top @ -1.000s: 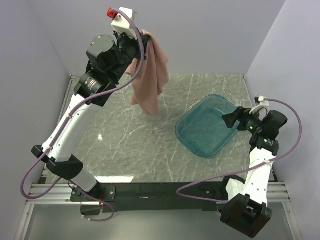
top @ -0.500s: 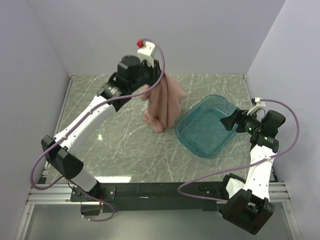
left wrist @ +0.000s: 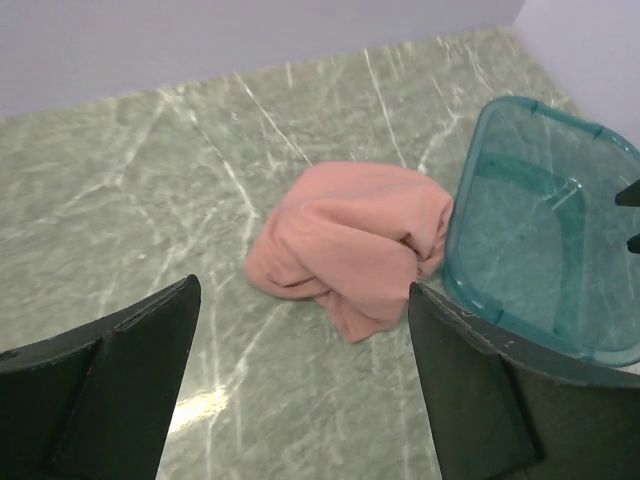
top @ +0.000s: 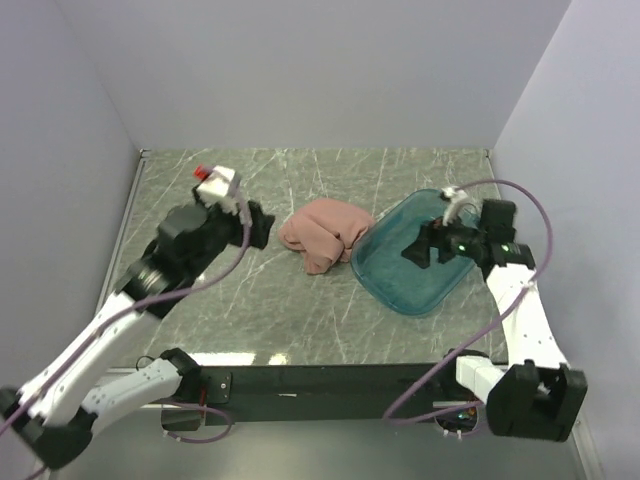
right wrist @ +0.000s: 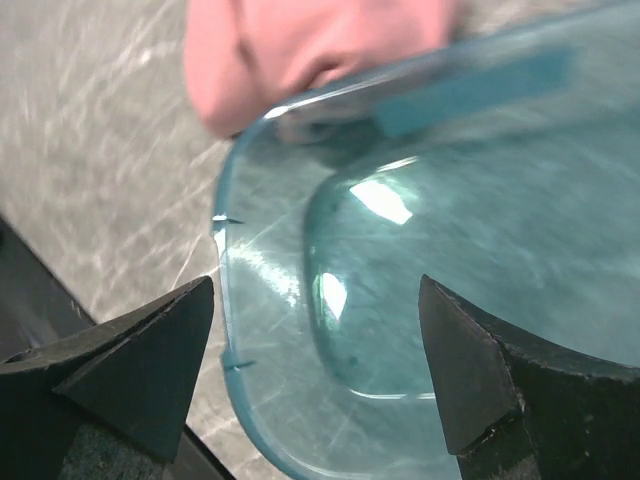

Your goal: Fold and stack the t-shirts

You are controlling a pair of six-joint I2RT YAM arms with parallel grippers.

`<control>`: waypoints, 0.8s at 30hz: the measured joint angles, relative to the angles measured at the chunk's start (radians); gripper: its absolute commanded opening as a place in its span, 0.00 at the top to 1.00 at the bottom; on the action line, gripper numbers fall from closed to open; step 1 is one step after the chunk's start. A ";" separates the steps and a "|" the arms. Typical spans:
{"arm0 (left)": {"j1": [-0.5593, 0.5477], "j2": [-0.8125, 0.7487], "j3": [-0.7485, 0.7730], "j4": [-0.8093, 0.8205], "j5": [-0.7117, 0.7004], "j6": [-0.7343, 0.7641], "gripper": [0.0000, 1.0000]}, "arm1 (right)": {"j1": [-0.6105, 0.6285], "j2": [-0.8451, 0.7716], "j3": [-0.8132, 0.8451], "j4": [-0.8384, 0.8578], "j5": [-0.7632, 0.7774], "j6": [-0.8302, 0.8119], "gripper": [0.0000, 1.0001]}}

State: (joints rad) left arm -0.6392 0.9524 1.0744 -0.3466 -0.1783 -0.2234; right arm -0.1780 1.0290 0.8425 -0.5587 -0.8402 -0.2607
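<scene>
The left gripper [top: 258,226] sits over the marbled green tabletop [top: 240,300], jaws spread wide and holding nothing. Just to its right, clear of its fingertips, the 1 dusty-pink t-shirt [top: 322,232] lies on the tabletop in a crumpled, unfolded heap. The heap's right edge is up against the rim of the teal tub [top: 392,285]. The right gripper [top: 418,250] hangs over the tub's inside, its 2 fingers also wide apart and empty, near the t-shirt but not touching it.
</scene>
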 measured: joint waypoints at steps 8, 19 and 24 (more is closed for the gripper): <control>0.000 -0.322 -0.401 0.069 -0.074 0.037 0.03 | 0.251 0.219 0.180 0.022 0.268 0.130 0.10; 0.000 -0.359 -0.440 0.102 -0.112 0.064 0.04 | 0.289 0.675 0.460 0.134 0.638 0.544 0.12; 0.000 -0.353 -0.440 0.103 -0.116 0.072 0.04 | 0.319 0.752 0.494 0.146 0.706 0.610 0.11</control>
State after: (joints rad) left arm -0.6392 0.5995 0.6346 -0.2440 -0.2943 -0.1509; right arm 0.1406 1.7805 1.3369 -0.4126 -0.1345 0.3489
